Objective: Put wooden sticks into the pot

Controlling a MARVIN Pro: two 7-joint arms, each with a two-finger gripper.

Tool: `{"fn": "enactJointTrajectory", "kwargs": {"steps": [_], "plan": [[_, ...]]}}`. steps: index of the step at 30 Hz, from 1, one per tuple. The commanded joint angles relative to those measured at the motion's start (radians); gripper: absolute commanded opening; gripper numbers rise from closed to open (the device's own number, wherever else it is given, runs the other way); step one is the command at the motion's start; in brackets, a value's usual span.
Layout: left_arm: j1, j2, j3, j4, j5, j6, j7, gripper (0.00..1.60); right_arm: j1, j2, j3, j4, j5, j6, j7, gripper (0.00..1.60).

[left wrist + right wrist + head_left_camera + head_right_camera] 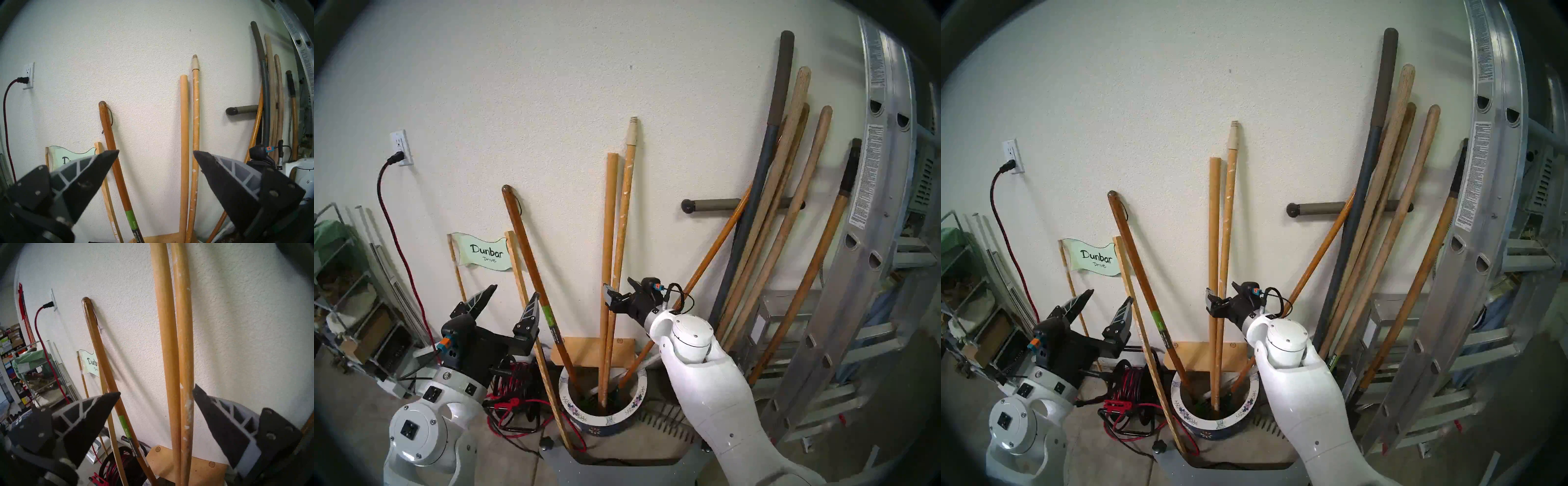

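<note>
Plainly, in the head stereo left view both wooden sticks, the plain stick [606,264] and the paint-speckled stick [624,217], stand with their lower ends inside the pot [612,419] and their tops leaning on the wall [551,85], which props them upright; the task looks all but finished. The right gripper [616,293] sits level just beside their shafts with its jaws apart and nothing in them, while the left gripper [512,298] hangs off to the side, spread wide and empty, clear of the dark brown handle [531,268]. From the head stereo right view the same holds: the pot's floral rim [1212,422] rings the stick bases, and the right gripper [1222,297] overlaps the shafts without clamping them. Seen from the left wrist, the left gripper [156,152] frames the two sticks well beyond its tips, holding nothing. At the right wrist, the right gripper [156,394] stands fully spread; the speckled stick [186,361] passes close to the right-hand fingertip [198,392], though I cannot tell whether they touch.
</note>
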State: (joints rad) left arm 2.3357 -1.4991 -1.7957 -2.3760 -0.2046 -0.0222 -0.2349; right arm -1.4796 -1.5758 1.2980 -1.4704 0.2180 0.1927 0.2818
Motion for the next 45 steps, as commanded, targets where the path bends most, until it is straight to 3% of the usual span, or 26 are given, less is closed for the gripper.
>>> {"fn": "enactJointTrajectory", "kwargs": {"steps": [1, 12, 16, 20, 21, 26, 27, 36, 45], "plan": [[0.003, 0.0, 0.0, -0.002, -0.002, -0.002, -0.002, 1.6, -0.089, 0.029, 0.024, -0.074, 0.0, -0.033, -0.014, 1.6], [0.003, 0.0, 0.001, -0.002, -0.002, -0.002, -0.001, 1.6, -0.186, 0.057, 0.058, -0.179, 0.021, -0.043, -0.006, 1.6], [0.003, 0.0, 0.001, -0.002, -0.002, -0.002, -0.001, 1.6, -0.242, 0.096, 0.045, -0.223, -0.042, -0.139, -0.022, 1.6], [0.003, 0.0, 0.001, -0.002, -0.002, -0.002, -0.001, 1.6, -0.304, 0.115, 0.07, -0.276, -0.038, -0.186, -0.026, 1.6], [0.003, 0.0, 0.001, -0.002, -0.002, -0.002, -0.001, 1.6, -0.291, 0.14, 0.06, -0.268, -0.017, -0.188, -0.029, 1.6], [0.003, 0.001, 0.001, -0.002, -0.002, -0.002, 0.0, 1.6, -0.377, 0.151, 0.099, -0.331, -0.025, -0.227, -0.032, 1.6], [0.003, 0.001, 0.001, -0.002, -0.002, -0.002, 0.0, 1.6, -0.358, 0.176, 0.084, -0.317, 0.002, -0.228, -0.04, 1.6], [0.003, 0.001, 0.001, -0.002, -0.002, -0.002, 0.0, 1.6, -0.48, 0.192, 0.168, -0.41, 0.034, -0.261, -0.043, 1.6], [0.004, 0.002, 0.001, -0.002, -0.003, -0.002, 0.0, 1.6, -0.554, 0.217, 0.203, -0.464, 0.057, -0.281, -0.016, 1.6]]}}
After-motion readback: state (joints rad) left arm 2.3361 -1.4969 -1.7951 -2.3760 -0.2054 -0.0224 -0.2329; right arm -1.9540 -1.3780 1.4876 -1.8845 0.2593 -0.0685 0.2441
